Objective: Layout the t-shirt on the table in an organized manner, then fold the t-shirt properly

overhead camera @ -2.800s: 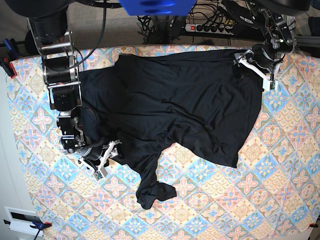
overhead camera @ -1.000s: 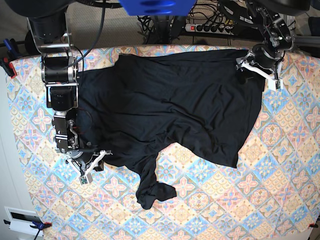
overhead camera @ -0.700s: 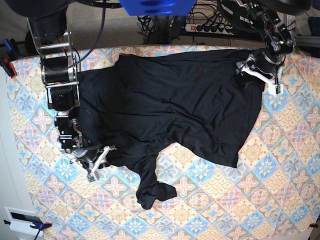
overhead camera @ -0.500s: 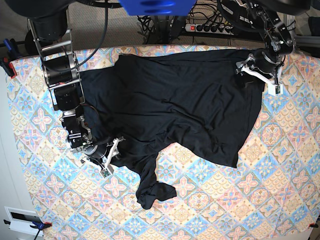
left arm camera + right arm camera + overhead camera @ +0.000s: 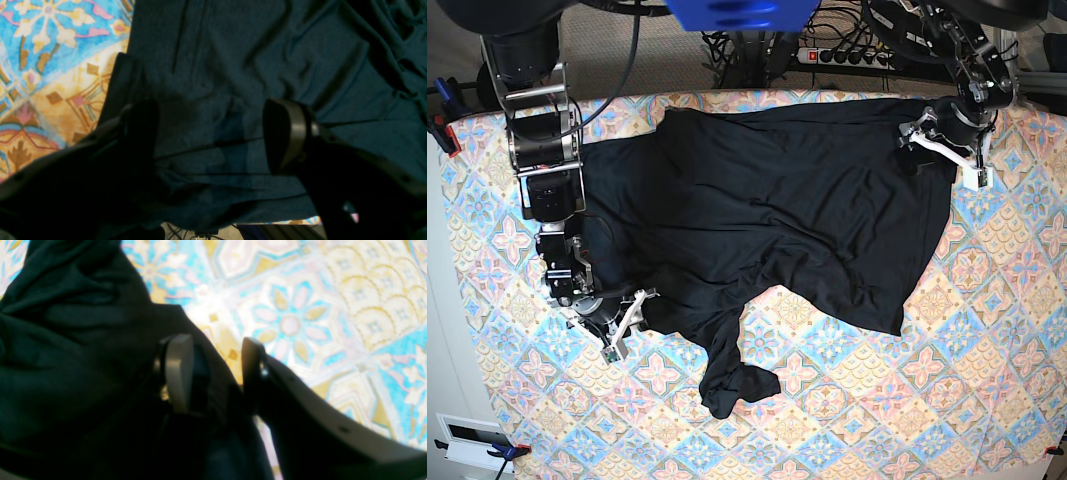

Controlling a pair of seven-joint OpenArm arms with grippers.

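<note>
The black t-shirt (image 5: 797, 210) lies spread but creased over the table (image 5: 907, 400), with one bunched part (image 5: 737, 385) trailing toward the front. My right gripper (image 5: 624, 325) sits at the shirt's front-left edge. In the right wrist view its fingers (image 5: 180, 373) stand apart, open, and the t-shirt's (image 5: 66, 356) edge lies loose between them over the table (image 5: 300, 323). My left gripper (image 5: 947, 155) hovers over the shirt's back-right corner. In the left wrist view the left gripper (image 5: 211, 133) is wide open above flat fabric (image 5: 250, 50), beside the table (image 5: 50, 50).
A power strip (image 5: 847, 55) and cables lie behind the table's back edge. Clamps (image 5: 442, 130) hold the cloth at the left edge. A white box (image 5: 467, 440) sits at the front-left corner. Bare patterned cloth shows along the front and right.
My right gripper has partly closed at the shirt's front-left edge; it swung a little right and came back left. The left gripper has barely shifted and stays open.
</note>
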